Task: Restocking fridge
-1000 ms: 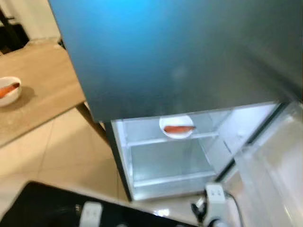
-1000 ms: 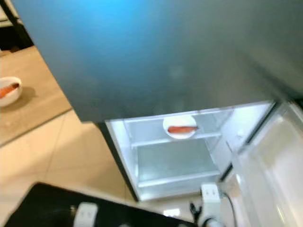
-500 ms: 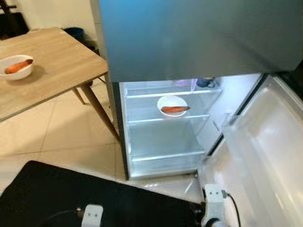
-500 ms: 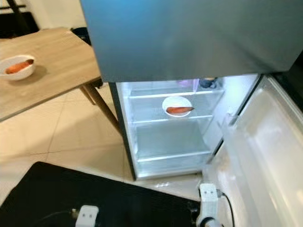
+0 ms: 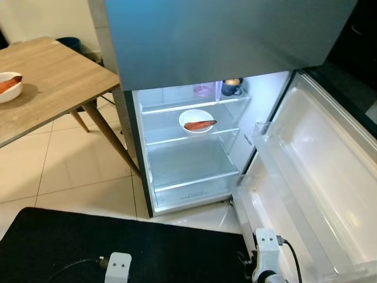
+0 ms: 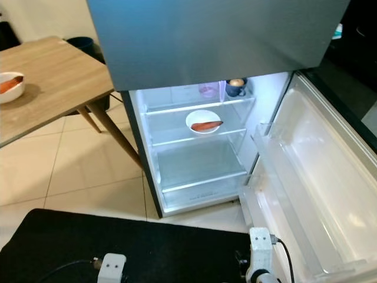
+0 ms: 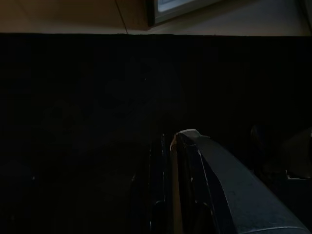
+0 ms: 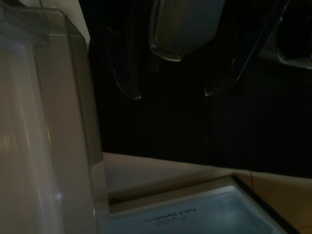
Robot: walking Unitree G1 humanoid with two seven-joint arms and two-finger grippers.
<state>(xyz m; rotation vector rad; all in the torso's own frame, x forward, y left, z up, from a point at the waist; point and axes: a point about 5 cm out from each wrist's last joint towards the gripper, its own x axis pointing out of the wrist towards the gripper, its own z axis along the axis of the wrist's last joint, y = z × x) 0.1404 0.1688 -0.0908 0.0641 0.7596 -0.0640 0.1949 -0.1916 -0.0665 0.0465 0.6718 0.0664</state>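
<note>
The fridge (image 5: pixel 224 35) stands before me with its lower door (image 5: pixel 321 171) swung wide to the right and the inside lit. On its middle shelf sits a white bowl (image 5: pixel 197 121) holding an orange sweet potato (image 5: pixel 199 125). A second white bowl (image 5: pixel 8 86) with an orange vegetable rests on the wooden table (image 5: pixel 53 82) at the left. My right gripper (image 8: pixel 170 95) hangs low near the door's foot, open and holding nothing. My left arm (image 5: pixel 118 268) hangs idle at the bottom of the view, its wrist view dark.
A pink cup (image 5: pixel 204 89) and a blue mug (image 5: pixel 231 87) stand on the top shelf. The lower glass shelf (image 5: pixel 188 168) and the door bins (image 5: pixel 294 165) are bare. Tiled floor (image 5: pixel 76 171) lies between the table's legs and the fridge.
The camera has swung and steadied: the picture is sharper and more of the fridge's inside and door shows. The bowls have stayed where they were.
</note>
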